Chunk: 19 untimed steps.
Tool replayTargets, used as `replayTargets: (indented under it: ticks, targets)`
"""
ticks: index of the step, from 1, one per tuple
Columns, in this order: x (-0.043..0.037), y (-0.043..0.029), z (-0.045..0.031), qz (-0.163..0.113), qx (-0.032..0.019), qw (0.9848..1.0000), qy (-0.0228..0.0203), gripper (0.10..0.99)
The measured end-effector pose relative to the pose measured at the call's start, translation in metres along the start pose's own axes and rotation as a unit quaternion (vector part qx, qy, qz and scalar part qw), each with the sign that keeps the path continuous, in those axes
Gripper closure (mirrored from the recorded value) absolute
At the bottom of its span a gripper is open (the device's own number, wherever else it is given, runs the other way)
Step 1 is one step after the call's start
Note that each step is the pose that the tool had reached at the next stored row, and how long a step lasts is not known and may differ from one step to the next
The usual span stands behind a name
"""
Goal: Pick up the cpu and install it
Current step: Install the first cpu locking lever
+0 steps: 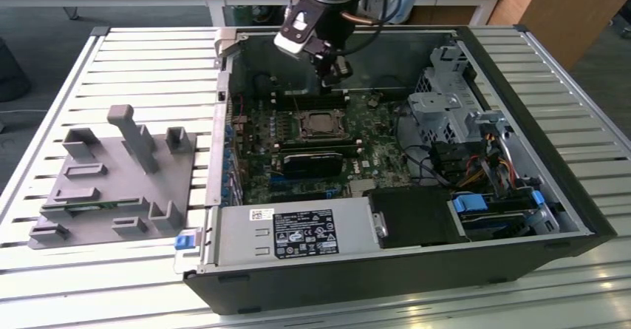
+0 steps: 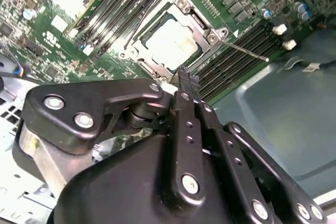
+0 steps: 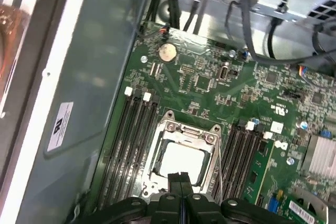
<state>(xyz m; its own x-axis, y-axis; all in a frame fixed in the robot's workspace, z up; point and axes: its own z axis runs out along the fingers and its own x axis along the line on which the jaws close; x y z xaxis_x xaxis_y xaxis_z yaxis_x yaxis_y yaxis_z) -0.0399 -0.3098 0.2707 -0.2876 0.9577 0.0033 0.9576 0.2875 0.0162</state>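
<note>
Open tower computer case [image 1: 394,292] of dark sheet metal, lying on its side on a table [image 1: 128,70] of pale, ribbed metal slats. Inside lies a green motherboard [image 1: 380,151] densely set with small components. The cpu [image 1: 318,124] sits in the socket [image 1: 300,116] near the board's centre. In both wrist views it appears as a flat square with a matte silver-grey top [image 3: 181,162], bordered by the socket's bright stamped-metal frame [image 3: 190,128], which has round screw heads at its corners. Long, narrow black memory slots [image 3: 131,145] with white end clips flank the socket on two sides. A round, shiny coin cell [image 3: 167,51] lies flat on the board, well apart from the socket. The gripper [image 1: 333,74], of black, smooth-cast links joined by silver rivets, hangs from the arm over the socket's edge. Its two slim fingers [image 3: 176,178] are pressed flat together and clasp nothing. Whether their tips touch the socket frame cannot be told. In the exterior view a black rectangular expansion card sits in a slot, past the memory slots on one side of the socket. A grey metal power supply box [image 1: 295,233] occupies the case's near corner. At the exterior view's left, a matte grey moulded fixture [image 1: 108,188] with upright posts and shallow pockets rests on the slats, apart from the case.
</note>
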Motion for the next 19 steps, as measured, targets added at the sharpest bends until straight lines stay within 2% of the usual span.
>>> replayTargets:
  ticks: [7,8,11,14,19]
  targets:
    - [0.0000,0.0000,0.0001,-0.047,0.0002,0.9989,0.0008,0.980]
    - [-0.0003,-0.0001,0.0002,-0.071,0.0001,0.9975,0.0012,0.980]
    - [-0.0004,-0.0001,0.0002,-0.088,0.0003,0.9961,0.0014,0.980]
    - [-0.0004,-0.0001,0.0002,-0.108,0.0004,0.9941,0.0018,0.980]
    - [-0.0004,-0.0001,0.0002,-0.147,0.0005,0.9892,0.0024,0.980]
